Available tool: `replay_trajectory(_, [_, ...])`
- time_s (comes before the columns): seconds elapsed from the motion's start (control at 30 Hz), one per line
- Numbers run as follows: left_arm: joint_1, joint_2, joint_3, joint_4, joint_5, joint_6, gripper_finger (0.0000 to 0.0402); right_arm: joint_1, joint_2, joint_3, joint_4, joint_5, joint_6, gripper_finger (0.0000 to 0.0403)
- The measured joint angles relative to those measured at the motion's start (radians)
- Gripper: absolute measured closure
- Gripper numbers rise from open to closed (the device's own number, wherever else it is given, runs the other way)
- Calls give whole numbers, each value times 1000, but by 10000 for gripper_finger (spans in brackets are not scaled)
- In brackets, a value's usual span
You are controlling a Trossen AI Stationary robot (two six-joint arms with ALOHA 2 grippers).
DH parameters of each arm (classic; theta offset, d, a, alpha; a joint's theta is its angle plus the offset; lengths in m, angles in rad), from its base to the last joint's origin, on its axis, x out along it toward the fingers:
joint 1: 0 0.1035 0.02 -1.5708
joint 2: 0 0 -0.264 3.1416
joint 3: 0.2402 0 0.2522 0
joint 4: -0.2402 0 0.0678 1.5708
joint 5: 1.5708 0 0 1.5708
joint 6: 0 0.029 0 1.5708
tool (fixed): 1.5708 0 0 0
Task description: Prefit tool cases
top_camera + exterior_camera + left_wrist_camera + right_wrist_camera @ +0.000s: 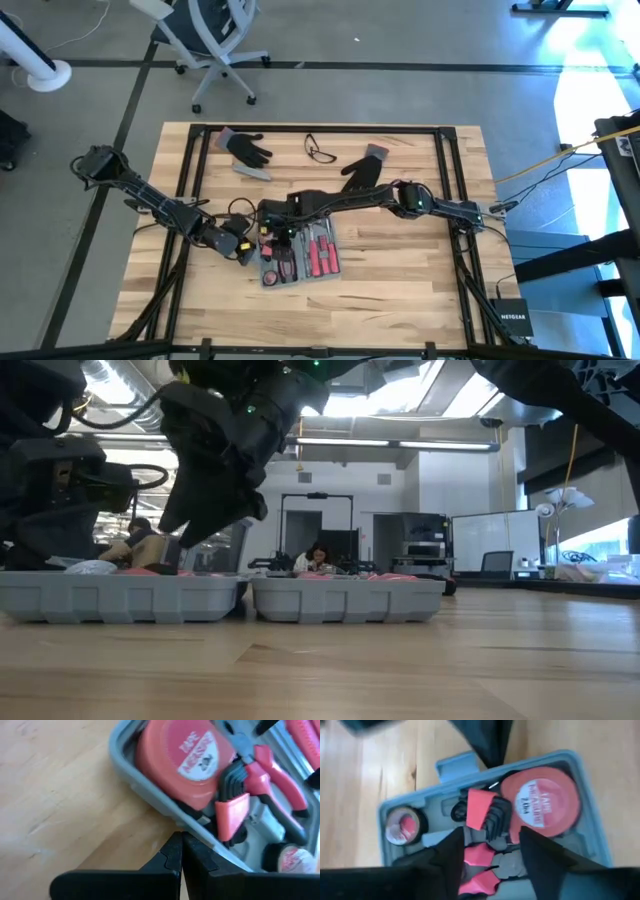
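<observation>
Tool case (300,255) — one, open — two gloves (247,147) beyond.

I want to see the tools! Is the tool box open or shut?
Open. The tool case lies spread flat on the table, and the tape measure and red-handled pliers show inside.

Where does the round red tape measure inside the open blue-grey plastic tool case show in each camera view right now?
High view: red tape measure at the case's left end, by the left gripper.
Low view: not distinguishable; only the blue-grey tool case wall shows.
Left wrist view: upper middle, beyond the shut fingers.
Right wrist view: right of centre, past the open right gripper.
Shared landmark: the red hex key holder beside it.
</observation>
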Motion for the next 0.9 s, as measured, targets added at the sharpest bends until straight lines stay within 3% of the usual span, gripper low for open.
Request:
replay_trajectory(0.1, [-6, 3, 0, 0, -6, 21, 401, 25, 0, -10, 10, 63, -72, 190])
replay_trajectory(0.33, [-6, 26, 0, -2, -15, 43, 401, 76, 0, -10, 32, 244, -207, 185])
replay_trajectory(0.57, [-6, 46, 0, 7, -25, 40, 401, 92, 47, -11, 63, 276, -222, 185])
replay_trajectory(0.73, [-6, 46, 0, 7, -28, 19, 402, 91, 56, -11, 65, 379, -199, 184])
replay_trajectory(0.9, [-6, 47, 0, 7, -29, 18, 401, 83, 56, -2, 53, 367, -201, 184])
